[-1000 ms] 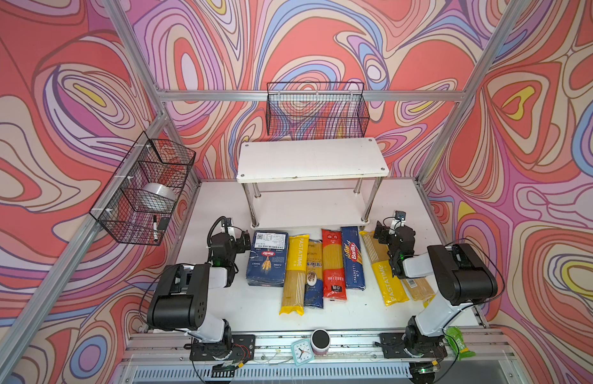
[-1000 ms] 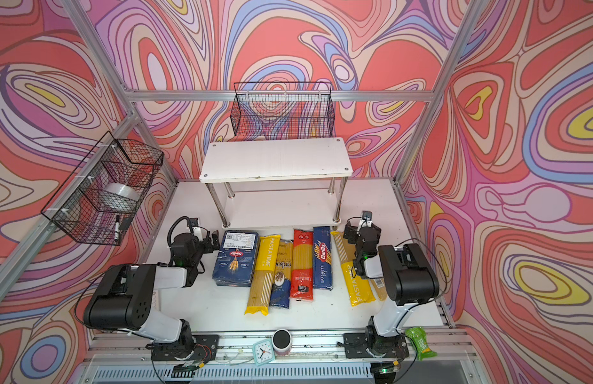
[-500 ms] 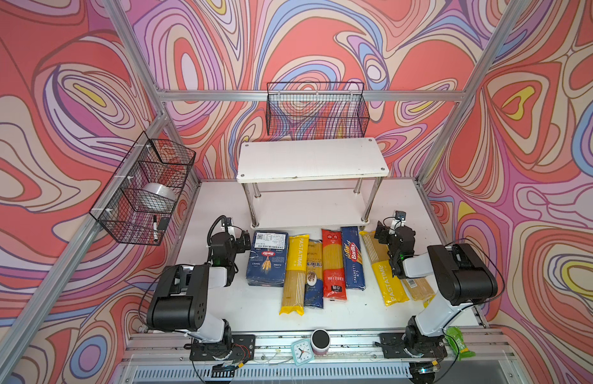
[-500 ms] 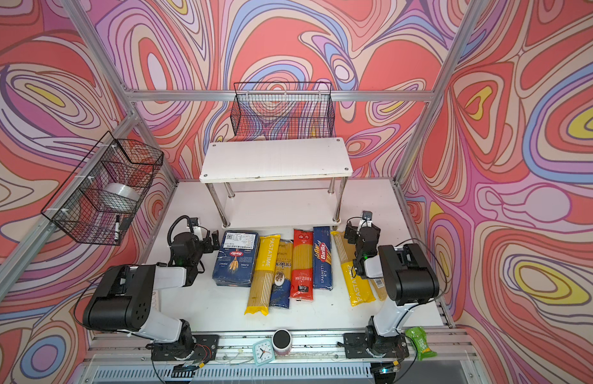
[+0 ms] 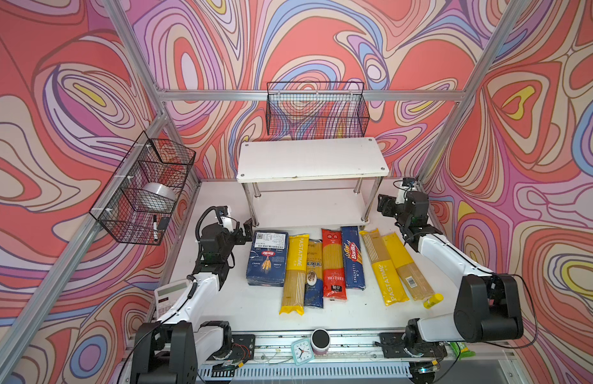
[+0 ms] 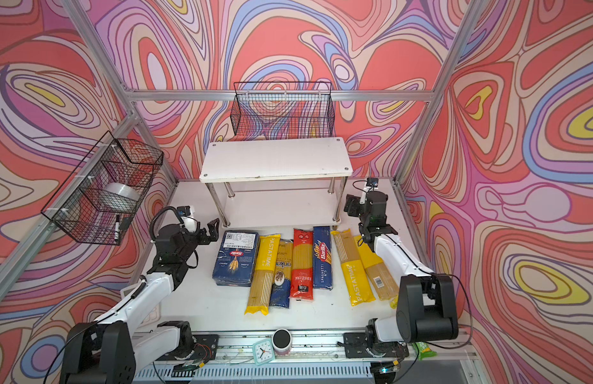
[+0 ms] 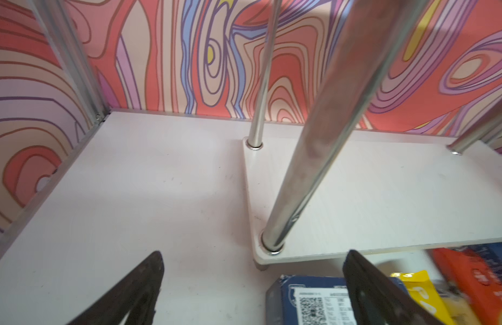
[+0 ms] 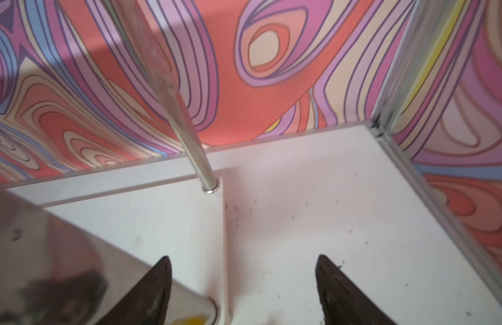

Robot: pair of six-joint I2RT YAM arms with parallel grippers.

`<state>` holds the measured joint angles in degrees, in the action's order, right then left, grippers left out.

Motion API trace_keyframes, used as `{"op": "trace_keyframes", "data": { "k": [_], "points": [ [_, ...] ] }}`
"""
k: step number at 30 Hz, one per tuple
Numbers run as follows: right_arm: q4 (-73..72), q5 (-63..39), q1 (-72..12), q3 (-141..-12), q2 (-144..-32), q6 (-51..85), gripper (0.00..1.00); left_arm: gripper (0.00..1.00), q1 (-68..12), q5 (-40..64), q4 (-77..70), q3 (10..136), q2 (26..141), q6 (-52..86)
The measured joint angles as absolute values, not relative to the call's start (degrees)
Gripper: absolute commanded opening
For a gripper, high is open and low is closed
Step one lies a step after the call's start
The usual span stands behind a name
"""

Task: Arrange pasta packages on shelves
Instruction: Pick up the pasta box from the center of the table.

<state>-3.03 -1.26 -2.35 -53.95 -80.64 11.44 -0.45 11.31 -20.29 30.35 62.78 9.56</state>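
Lab test cell: aluminium frame, swirl-printed panels, rail-mounted robot arms.

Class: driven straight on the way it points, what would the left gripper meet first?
Probably the front chrome leg, at the corner of the lower board just ahead; depth is unclear.

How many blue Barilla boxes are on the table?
2. The wide Barilla box lies at the row's left end. The slim Barilla box lies between the red bag and a yellow PASTATIME bag. No others show; none seems hidden.
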Motion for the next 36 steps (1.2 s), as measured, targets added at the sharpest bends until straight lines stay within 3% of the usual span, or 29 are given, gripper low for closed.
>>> {"op": "trace_keyframes", "data": {
  "k": [9,17,25,36],
  "points": [
    [21.8,-1.8,-14.3,-55.2,-76.2,16.4,0.81,1.00,-9.9,15.0,-7.9,35.1,55.6,12.0],
    [34.5,2.2,-24.5,-55.2,-73.0,21.5,0.82,1.00,-10.5,15.0,-6.8,31.3,57.9,7.9],
    [38.1,5.0,-24.9,-52.3,-70.7,25.2,0.82,1.00,-10.5,15.8,-9.1,26.9,61.0,4.4],
    [36.9,5.5,-29.5,-50.3,-72.1,28.6,0.84,1.00,-10.5,17.6,-12.8,23.7,56.5,4.4]
  ]
}}
